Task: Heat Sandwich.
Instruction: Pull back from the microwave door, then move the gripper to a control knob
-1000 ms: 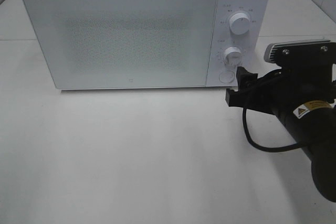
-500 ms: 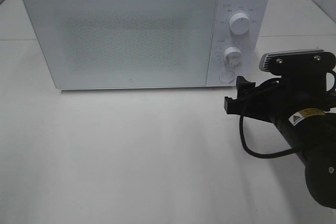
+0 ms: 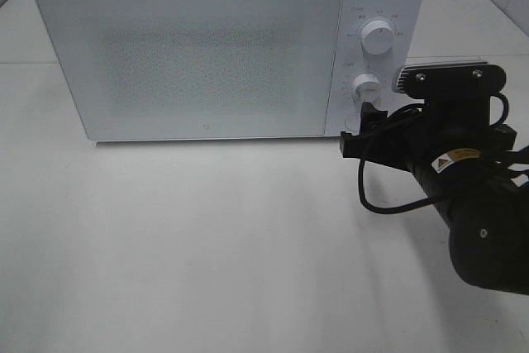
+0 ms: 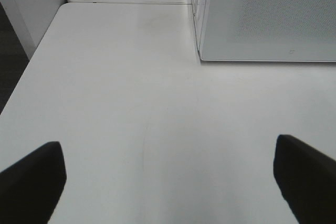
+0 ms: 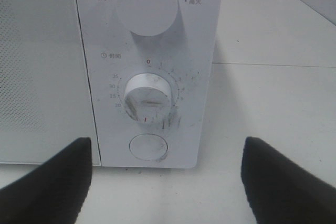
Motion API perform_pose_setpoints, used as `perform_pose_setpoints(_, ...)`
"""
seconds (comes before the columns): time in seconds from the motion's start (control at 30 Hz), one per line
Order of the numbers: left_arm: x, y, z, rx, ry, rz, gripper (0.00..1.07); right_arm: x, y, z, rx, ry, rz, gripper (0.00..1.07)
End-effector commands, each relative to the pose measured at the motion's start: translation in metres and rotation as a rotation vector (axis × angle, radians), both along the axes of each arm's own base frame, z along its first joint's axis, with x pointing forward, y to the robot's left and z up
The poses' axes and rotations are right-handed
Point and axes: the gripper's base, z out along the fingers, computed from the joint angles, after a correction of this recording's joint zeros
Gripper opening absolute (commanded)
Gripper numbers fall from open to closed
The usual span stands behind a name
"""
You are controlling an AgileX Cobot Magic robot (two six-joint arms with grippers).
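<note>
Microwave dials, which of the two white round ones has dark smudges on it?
The lower white round timer dial, ringed by numbers and scuffed dark; the upper white round dial is clean, showing only a red mark.

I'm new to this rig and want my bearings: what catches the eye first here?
The big white microwave, door shut, fills the back of the table. The black right gripper, jaws open, sits right before its control panel, facing the smudged lower dial and the round button beneath it.

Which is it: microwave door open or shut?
Shut. The door lies flush beside the control panel, with no gap at its edge.
</note>
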Motion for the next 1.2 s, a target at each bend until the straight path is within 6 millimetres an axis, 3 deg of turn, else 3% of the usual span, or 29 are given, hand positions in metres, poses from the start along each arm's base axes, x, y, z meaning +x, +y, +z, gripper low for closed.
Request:
perform_pose_setpoints(0.03, -0.004, -0.001, -0.001, 0.0, -0.027, 0.003, 1.03, 0.011, 0.004, -0.003, -0.001, 0.002, 0.015, 0.76)
perform_pose_setpoints(0.33, -0.004, -0.001, -0.001, 0.0, -0.027, 0.003, 1.03, 0.04, 0.009, -0.01, 0.02, 0.008, 0.026, 0.76)
perform_pose_setpoints(0.9, -0.004, -0.001, -0.001, 0.0, -0.027, 0.003, 1.03, 0.072, 0.02, -0.02, 0.026, 0.025, 0.053, 0.76)
perform_pose_setpoints(1.2, -0.004, -0.001, -0.001, 0.0, -0.027, 0.003, 1.03, 0.082, 0.008, -0.018, 0.016, 0.002, 0.008, 0.76)
